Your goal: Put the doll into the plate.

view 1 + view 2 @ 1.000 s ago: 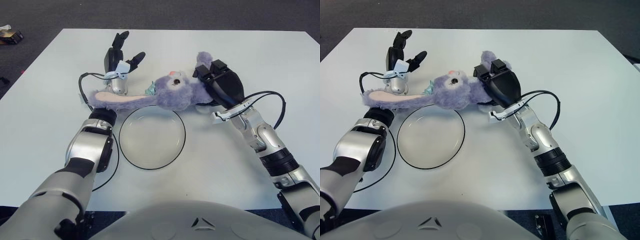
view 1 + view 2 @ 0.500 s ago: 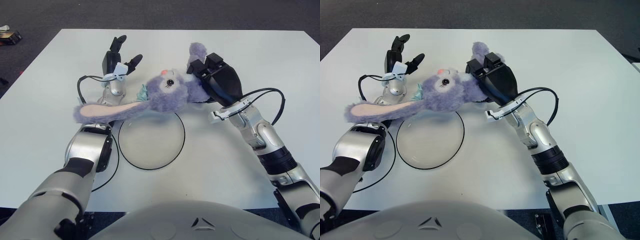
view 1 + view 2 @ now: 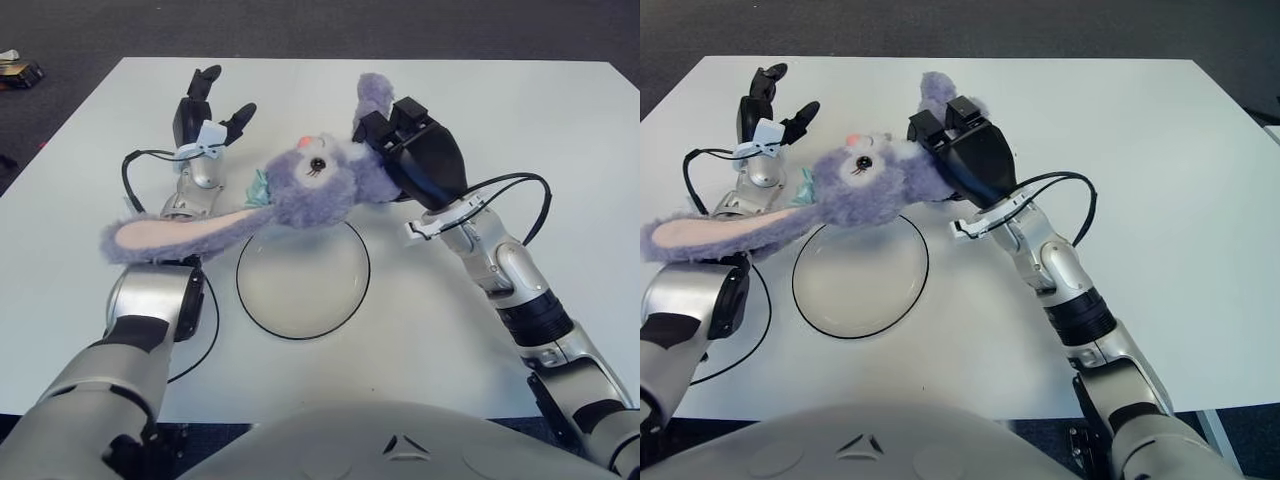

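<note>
A purple plush rabbit doll (image 3: 315,183) with a long pink-lined ear (image 3: 175,232) hangs in the air above the far rim of the plate. My right hand (image 3: 405,145) is shut on the doll's body at its right end. The ear droops out to the left over my left forearm. The clear round plate (image 3: 303,280) with a dark rim lies on the white table, just below and in front of the doll. My left hand (image 3: 205,115) is at the far left, fingers spread, holding nothing, apart from the doll.
The white table (image 3: 560,130) spreads wide on the right and at the back. Black cables loop beside each forearm (image 3: 210,330). A small object (image 3: 20,68) lies on the dark floor at the far left.
My right hand has lifted the doll off the table and carried it left. The ear now dangles further left. My left hand has moved left.
</note>
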Available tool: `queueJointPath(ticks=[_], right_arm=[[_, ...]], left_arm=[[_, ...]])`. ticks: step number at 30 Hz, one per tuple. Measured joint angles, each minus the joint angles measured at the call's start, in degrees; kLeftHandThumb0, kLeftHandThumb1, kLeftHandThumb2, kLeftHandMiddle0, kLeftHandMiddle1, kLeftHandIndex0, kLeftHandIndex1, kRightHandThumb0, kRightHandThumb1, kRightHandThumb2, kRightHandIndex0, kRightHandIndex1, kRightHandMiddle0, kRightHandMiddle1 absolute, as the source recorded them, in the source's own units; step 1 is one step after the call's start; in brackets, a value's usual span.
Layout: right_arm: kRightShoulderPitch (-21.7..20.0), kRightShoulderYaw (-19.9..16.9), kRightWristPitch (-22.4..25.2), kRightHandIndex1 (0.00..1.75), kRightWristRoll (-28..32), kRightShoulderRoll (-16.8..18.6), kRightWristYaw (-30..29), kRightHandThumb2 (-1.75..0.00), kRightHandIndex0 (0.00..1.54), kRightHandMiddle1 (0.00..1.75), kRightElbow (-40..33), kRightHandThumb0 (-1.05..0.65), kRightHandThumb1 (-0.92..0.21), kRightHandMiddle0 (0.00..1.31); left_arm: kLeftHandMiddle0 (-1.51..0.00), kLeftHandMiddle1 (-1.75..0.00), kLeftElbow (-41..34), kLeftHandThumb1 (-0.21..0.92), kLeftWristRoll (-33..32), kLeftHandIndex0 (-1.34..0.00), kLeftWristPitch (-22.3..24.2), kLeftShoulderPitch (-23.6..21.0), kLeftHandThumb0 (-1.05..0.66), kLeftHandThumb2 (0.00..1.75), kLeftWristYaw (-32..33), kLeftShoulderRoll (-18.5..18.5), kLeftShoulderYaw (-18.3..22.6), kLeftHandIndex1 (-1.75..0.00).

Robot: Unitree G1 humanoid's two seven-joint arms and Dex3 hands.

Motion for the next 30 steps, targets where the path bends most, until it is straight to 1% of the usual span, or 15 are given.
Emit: queueJointPath(ticks=[5,11,19,22,30], right_arm=[[-0.5,0.0,-1.9,1.75,1.4,-0.4,0.3,-1.05,0.79,1.75,0.6,-0.4,-0.52,0.45],[-1.6,0.1,-4.3,1.75,1.5,-0.6,0.3,-1.05,0.8,1.75,2.7,-0.4,-0.52,0.45],[-3.8,0.2,-7.7,1.75,1.7,-0.3,-1.2,-0.92,0.81,1.61,5.6,-0.4,-0.54,0.53],[-4.3,0.2,-8.5,1.75,1.9,-0.3,-1.2,-0.83,0.81,1.56,6.3,-0.39,-0.58,0.55],[-5.1,0.3,-11.5,1.75,3.1,-0.3,-1.3,-0.74,0.8,1.51,7.4,-0.39,-0.62,0.56]], left_arm=[[-0.65,-0.02,1.0,0.92,-1.1,-0.39,-2.5,1.2,-0.36,0.2,-0.2,1.9,1.1,-0.68],[-0.65,-0.02,1.5,0.92,-2.0,-0.38,-4.9,2.1,-0.35,0.2,-0.3,3.1,2.2,-0.7],[-0.72,-0.05,1.9,0.92,-2.0,-0.37,-7.2,3.5,-0.34,0.22,-0.2,5.7,2.9,-0.71],[-0.72,-0.05,2.0,0.92,-1.9,-0.38,-7.4,3.9,-0.34,0.23,-0.2,6.6,3.0,-0.71],[-0.73,-0.05,2.2,0.92,-1.9,-0.38,-7.7,4.9,-0.36,0.25,-0.1,7.8,3.4,-0.72]])
